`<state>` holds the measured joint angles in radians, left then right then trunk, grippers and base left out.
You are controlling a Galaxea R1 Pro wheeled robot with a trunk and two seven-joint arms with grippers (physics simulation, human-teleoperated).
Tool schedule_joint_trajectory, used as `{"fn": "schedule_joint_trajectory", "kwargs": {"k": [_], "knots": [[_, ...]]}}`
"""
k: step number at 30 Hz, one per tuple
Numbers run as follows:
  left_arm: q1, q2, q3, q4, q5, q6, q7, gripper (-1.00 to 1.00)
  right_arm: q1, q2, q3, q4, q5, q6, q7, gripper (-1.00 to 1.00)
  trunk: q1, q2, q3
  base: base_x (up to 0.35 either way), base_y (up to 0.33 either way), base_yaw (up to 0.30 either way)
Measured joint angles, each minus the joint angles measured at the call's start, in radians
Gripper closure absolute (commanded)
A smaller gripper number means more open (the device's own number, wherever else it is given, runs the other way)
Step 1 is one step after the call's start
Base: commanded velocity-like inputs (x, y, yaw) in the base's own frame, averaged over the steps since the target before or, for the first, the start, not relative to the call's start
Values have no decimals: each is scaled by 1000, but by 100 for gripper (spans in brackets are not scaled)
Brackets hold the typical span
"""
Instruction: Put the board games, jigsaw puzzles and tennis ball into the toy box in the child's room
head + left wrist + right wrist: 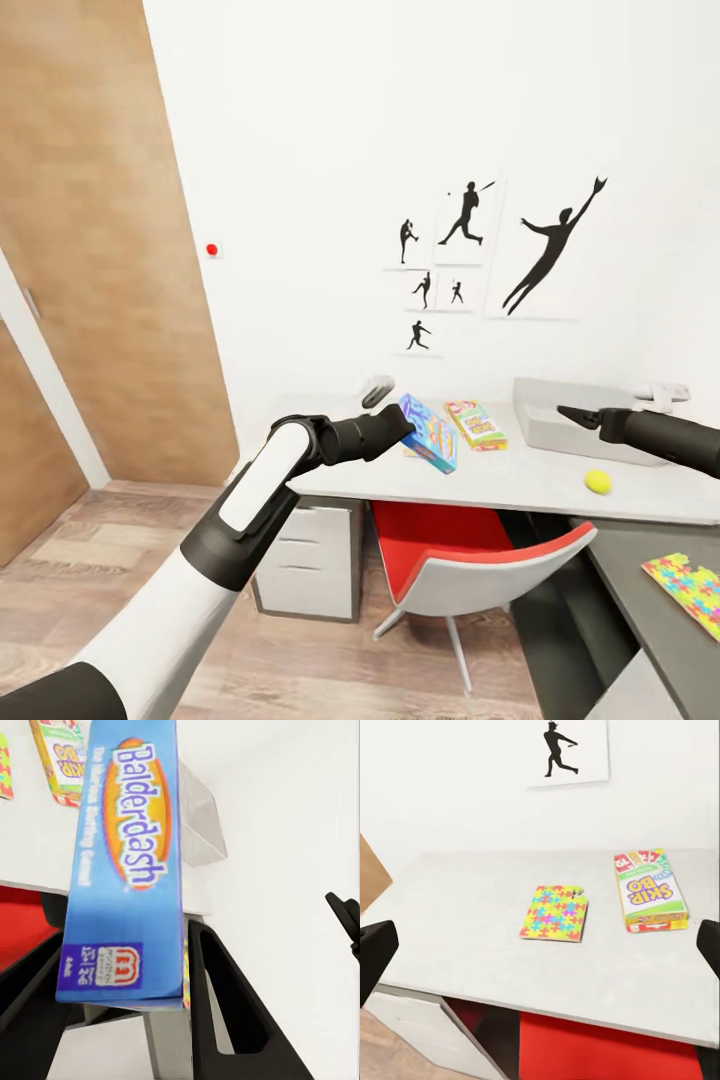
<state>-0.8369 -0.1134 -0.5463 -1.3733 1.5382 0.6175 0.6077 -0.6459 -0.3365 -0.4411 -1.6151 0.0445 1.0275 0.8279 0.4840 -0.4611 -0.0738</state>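
Closest to the robot, over the front edge of the surface (480,480), the left tool (398,428) is carrying the blue game (430,433), its two dark fingers (225,1005) closing on either side of the box's short end so that the box is standing on edge and jutting forward, clear of the top; held this way it is probably being brought across toward the toy box (560,415), which is sitting well to the right against the wall. Down at the right, on the lower dark corner section, one puzzle (690,590) is lying flat, waiting. Further along, the ball (598,481) is resting on the pale top just in front of the toy box, near enough for a short lift. Above it the right tool (572,413) is hovering before the tray's front wall, empty, its slim fingers pointing left; from the head view they are looking nearly together, but the right wrist view is showing dark finger edges far apart at both borders, so I am judging it spread. Beyond the blue game, the Skip-Bo game (476,424) is lying flat, and in the right wrist view the second puzzle (555,913) is lying just beside it.
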Motion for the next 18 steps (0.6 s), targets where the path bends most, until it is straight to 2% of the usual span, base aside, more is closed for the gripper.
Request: {"fn": "schedule_joint_trajectory", "kwargs": {"k": [9, 13, 18], "knots": [[0, 1, 1, 1, 0, 1, 0, 100, 0, -3, -4, 0, 0, -1, 0, -100, -35, 63, 28, 0, 0, -287], [0, 4, 1, 1, -1, 0, 0, 100, 0, -3, -4, -1, 0, -1, -1, -100, -35, 64, 28, 0, 0, -261], [0, 11, 2, 1, 0, -1, 1, 100, 0, 0, -4, 0, 1, -2, -4, -100, -35, 64, 29, 0, 0, -90]]}}
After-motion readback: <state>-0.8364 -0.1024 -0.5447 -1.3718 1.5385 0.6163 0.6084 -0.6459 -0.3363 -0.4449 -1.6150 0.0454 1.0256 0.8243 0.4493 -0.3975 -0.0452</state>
